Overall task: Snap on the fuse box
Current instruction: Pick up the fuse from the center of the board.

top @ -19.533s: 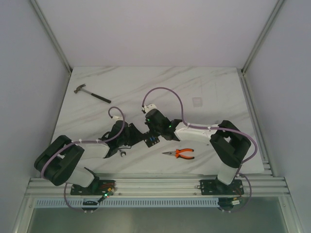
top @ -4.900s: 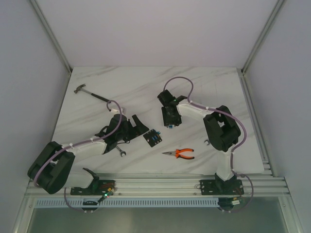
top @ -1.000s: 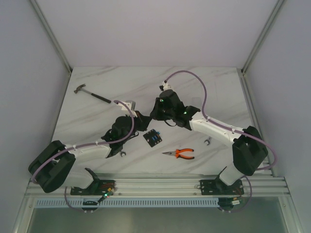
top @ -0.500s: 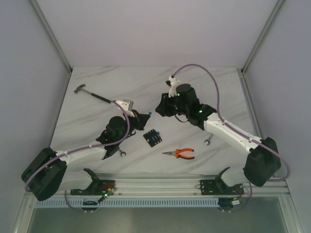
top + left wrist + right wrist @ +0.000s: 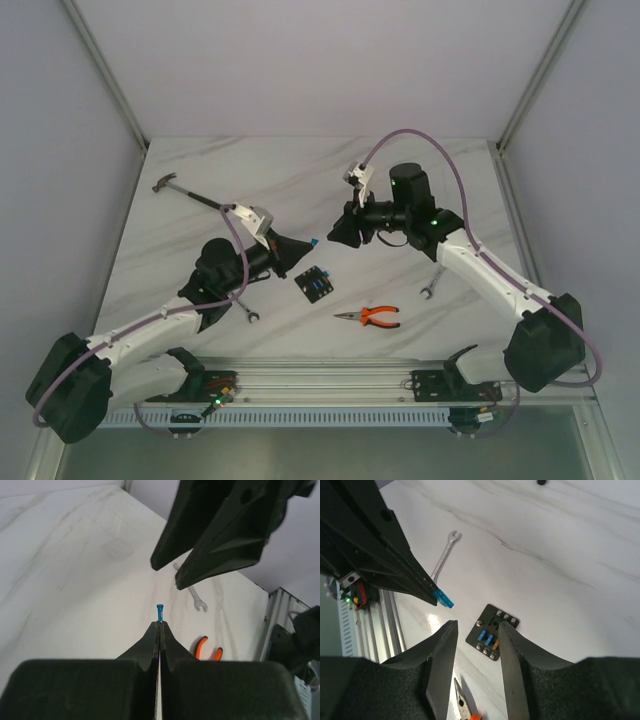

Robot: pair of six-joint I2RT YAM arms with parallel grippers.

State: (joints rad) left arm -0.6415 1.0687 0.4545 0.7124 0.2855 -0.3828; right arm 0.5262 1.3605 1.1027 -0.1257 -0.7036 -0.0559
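Tabletop (image 5: 400, 180), white with grey marble veining, holds the flat square black fuse box (image 5: 313, 285) near the pliers (image 5: 368, 317). I see my left gripper (image 5: 160, 623) pinching a tiny blue fuse (image 5: 160, 611); my right gripper (image 5: 476, 626) has its jaws spread.

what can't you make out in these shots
Fuse box empty slots: too small to count, right wrist and top views.
Blue fuse lower end: hidden between the left gripper fingers, left wrist view.
Pliers handles: cut off by the bottom edge, right wrist view; jaws hidden behind the left gripper in the left wrist view.
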